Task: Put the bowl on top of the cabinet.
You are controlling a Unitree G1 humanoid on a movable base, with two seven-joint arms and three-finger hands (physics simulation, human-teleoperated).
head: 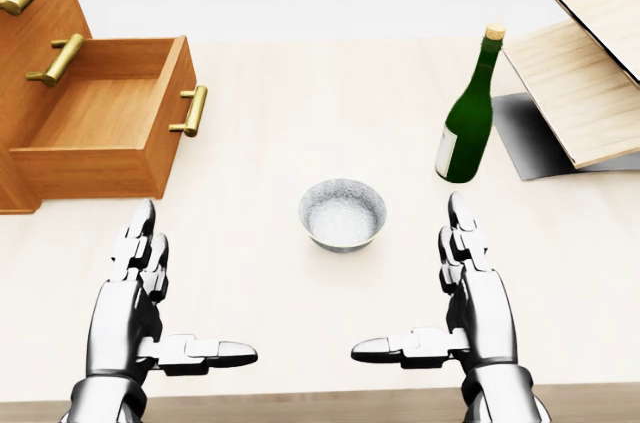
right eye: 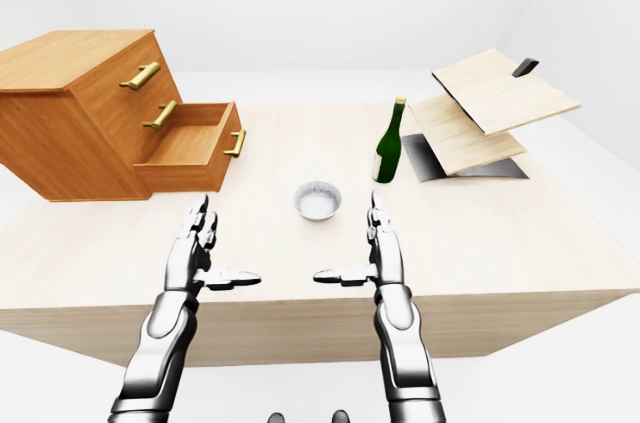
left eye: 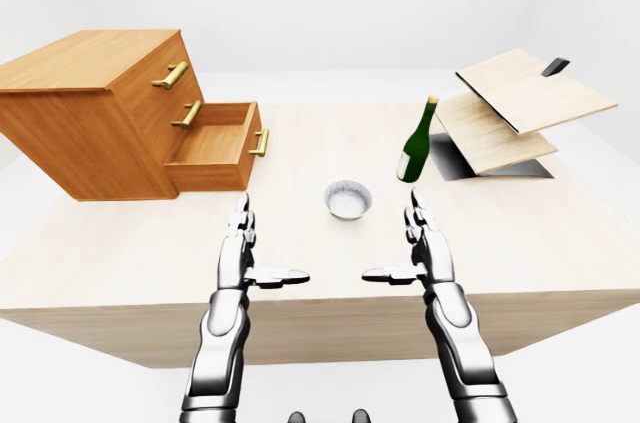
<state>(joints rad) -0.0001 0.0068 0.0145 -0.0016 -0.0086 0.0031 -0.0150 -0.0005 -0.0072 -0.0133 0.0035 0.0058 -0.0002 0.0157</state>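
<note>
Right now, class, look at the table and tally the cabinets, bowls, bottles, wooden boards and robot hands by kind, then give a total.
Cabinet: 1
Bowl: 1
Bottle: 1
Wooden boards: 2
Hands: 2, the left hand and the right hand, both open
Total: 7

No writing, number or sign is showing legibly in any of the views. The green bottle (head: 468,123), standing at the upper right of the head view, is carrying a pale label (head: 447,152) low on its side. That label is appearing only as a blank light patch, with no letters or brand to make out.
</note>
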